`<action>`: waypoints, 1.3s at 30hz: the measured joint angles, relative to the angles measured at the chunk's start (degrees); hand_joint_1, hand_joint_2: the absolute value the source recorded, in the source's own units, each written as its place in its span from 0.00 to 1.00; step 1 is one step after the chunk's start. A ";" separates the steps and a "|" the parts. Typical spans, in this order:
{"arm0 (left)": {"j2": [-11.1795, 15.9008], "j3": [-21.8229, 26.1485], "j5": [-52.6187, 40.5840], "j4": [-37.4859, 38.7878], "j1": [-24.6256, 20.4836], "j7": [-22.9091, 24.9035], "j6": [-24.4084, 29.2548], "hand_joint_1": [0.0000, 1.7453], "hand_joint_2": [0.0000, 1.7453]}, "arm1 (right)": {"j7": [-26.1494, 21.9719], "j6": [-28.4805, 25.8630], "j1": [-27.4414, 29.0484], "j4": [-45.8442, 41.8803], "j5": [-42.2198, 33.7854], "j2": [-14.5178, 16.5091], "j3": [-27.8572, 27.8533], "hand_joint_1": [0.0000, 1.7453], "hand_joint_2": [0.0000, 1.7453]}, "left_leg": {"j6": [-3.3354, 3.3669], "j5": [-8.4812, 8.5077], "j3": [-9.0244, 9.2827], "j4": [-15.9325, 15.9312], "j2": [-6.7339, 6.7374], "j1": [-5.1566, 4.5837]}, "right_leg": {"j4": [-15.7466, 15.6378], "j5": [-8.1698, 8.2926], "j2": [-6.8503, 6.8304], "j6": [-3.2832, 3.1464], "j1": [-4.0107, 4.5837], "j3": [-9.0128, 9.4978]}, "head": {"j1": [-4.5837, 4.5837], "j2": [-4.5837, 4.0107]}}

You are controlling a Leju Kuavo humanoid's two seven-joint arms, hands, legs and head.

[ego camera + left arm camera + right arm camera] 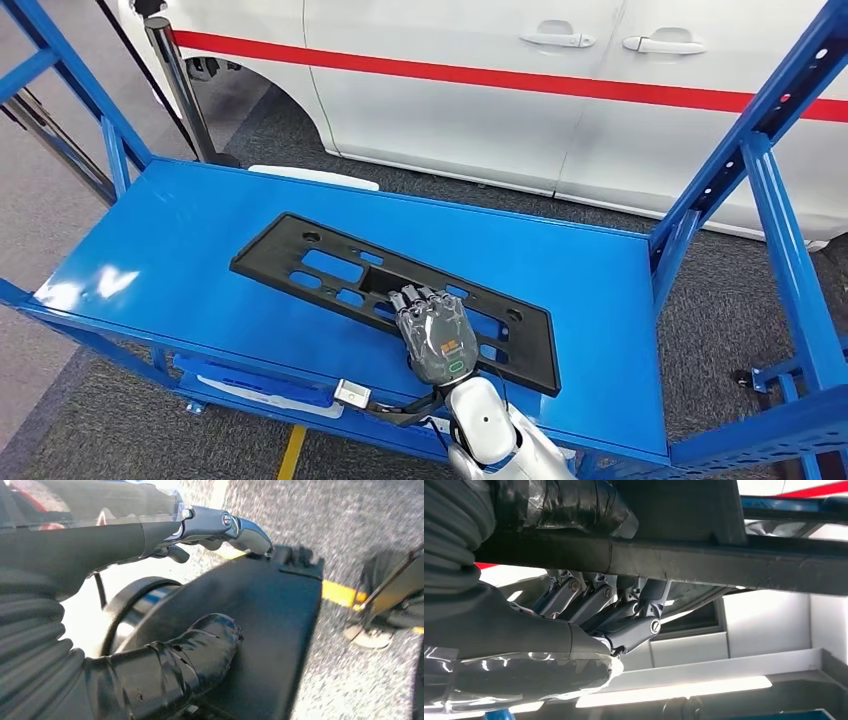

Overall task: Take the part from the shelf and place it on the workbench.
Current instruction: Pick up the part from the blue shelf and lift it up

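A black plastic panel (400,300), long and flat with slotted cut-outs, lay on the blue metal shelf (170,250); the robot's right hand (436,336) reached in over the near edge of the shelf and rested on the panel's near long side; its fingers (416,299) curled down into one of the cut-outs, and the right wrist view showed those fingers (624,615) hooked over a dark bar of the part with the thumb (574,505) on the other side, so the hand appeared to be gripping it.

The left hand (150,605) hung by dark parts of the robot's body; its fingers (225,527) were stretched out, and the hand was open.

The step in hand seemed to be the pick-up from the shelf; most of the panel stretched away beyond the fingers, so the next move probably called for a firm grip and a level lift, clear of the blue uprights (780,200), before any turn toward the bench.

Beyond the fingertips and past the shelf stood a white car (560,90) with a red stripe (500,78); grey carpet (720,300) covered the floor.
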 joint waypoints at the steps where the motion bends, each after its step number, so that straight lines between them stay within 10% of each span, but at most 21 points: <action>1: 0.00 -0.10 0.04 0.00 0.10 -0.02 -0.01 0.00 1.00 | 0.03 0.00 0.01 -0.07 0.10 0.12 -0.23 1.00 1.00 | 0.22 0.20 0.27 -1.31 -0.05 -0.15 | -0.05 0.47 -0.05 0.32 0.03 -0.25 | 0.01 0.00; 5: -0.09 -0.46 0.16 0.00 0.11 -0.08 -0.01 0.00 1.00 | 0.06 -0.03 0.21 -0.13 0.29 0.25 -0.75 1.00 1.00 | 1.60 2.00 -1.00 -1.76 0.11 -0.13 | 0.08 0.57 -0.03 1.52 -0.08 -1.09 | 0.05 0.00; 10: -0.17 -0.93 0.12 0.00 -0.30 -0.10 0.07 0.00 1.00 | 0.06 -0.04 0.41 -0.22 0.63 0.23 -1.41 1.00 1.00 | 2.75 4.77 -4.59 -1.31 0.60 -0.09 | 14.50 -9.76 0.08 2.23 -0.26 -4.62 | 0.06 0.00; 12: -0.19 -1.05 0.12 0.00 -0.47 -0.13 0.07 0.00 1.00 | 0.06 -0.04 0.46 -0.22 0.80 0.23 -1.57 1.00 1.00 | 2.60 5.41 -6.12 -0.68 0.62 -0.12 | 13.77 -8.06 0.06 2.24 -0.27 -2.00 | 0.05 0.00; 15: -0.31 -1.22 0.08 -0.04 -0.63 -0.15 0.07 0.00 1.00 | 0.04 -0.04 0.35 -0.25 0.97 0.28 -1.63 1.00 1.00 | 2.06 5.86 -7.76 0.53 0.58 -0.27 | 3.45 -6.38 0.09 1.71 -0.10 5.70 | 0.04 0.00; 17: -0.38 -1.26 0.00 -0.07 -0.62 -0.14 0.07 0.00 1.00 | 0.02 -0.04 0.28 -0.26 1.03 0.33 -1.66 1.00 1.00 | 1.41 6.34 -8.27 0.87 0.57 -0.39 | 0.47 -6.90 0.15 1.24 0.18 7.22 | 0.02 0.00; 20: -0.39 -1.32 -0.22 -0.06 -0.62 -0.10 0.07 0.00 1.00 | -0.02 0.01 0.23 -0.25 1.08 0.40 -1.69 1.00 1.00 | 0.36 5.83 -8.90 1.47 0.45 -0.26 | -0.26 -5.71 -0.08 0.03 0.03 6.40 | 0.03 0.00; 24: -0.40 -1.38 -0.43 -0.07 -0.90 -0.08 0.07 0.00 1.00 | -0.07 0.10 0.11 -0.19 1.13 0.71 -1.69 1.00 1.00 | -0.65 -3.08 -11.76 12.18 0.29 0.07 | -0.53 -3.43 -0.41 -1.04 -0.07 3.79 | 0.02 0.00; 26: -0.40 -1.48 -0.50 -0.07 -0.91 -0.04 0.05 0.00 1.00 | -0.09 0.13 0.13 -0.13 1.14 0.71 -1.69 1.00 1.00 | -0.88 -3.77 -11.15 15.81 0.30 0.19 | -0.39 -2.30 -0.50 -0.96 -0.01 2.19 | 0.01 0.00; 31: -0.38 -2.46 -0.85 -0.07 -0.21 0.09 -0.02 0.00 1.00 | -0.13 0.14 0.04 -0.07 1.13 0.74 -1.71 1.00 1.00 | -0.22 0.67 -0.41 0.44 0.19 0.03 | -0.05 0.47 -0.47 0.01 0.07 -0.76 | 0.01 0.00; 34: -0.38 -2.88 -0.97 -0.06 0.12 0.09 -0.08 0.00 1.00 | -0.24 0.19 -0.09 -0.05 1.06 0.84 -1.72 1.00 1.00 | 0.65 1.12 -0.18 -2.08 0.15 -0.19 | -1.02 2.36 -0.58 1.04 -0.01 -1.00 | 0.04 0.00; 36: -0.42 -3.14 -1.01 -0.05 0.01 0.09 -0.15 0.00 1.00 | -0.34 0.26 -0.20 0.03 0.87 0.88 -1.72 1.00 1.00 | 1.61 2.69 -1.09 -2.51 0.45 0.04 | -0.02 0.42 -0.36 1.58 -0.06 -1.66 | 0.07 0.00; 39: -0.47 -3.59 -1.02 -0.07 -0.26 0.05 -0.20 0.00 1.00 | -0.49 0.38 -0.29 0.28 0.49 0.87 -1.71 1.00 1.00 | 2.52 4.84 -3.60 -2.32 0.74 0.00 | 9.29 -8.12 -0.13 1.99 -0.21 -3.94 | 0.08 0.00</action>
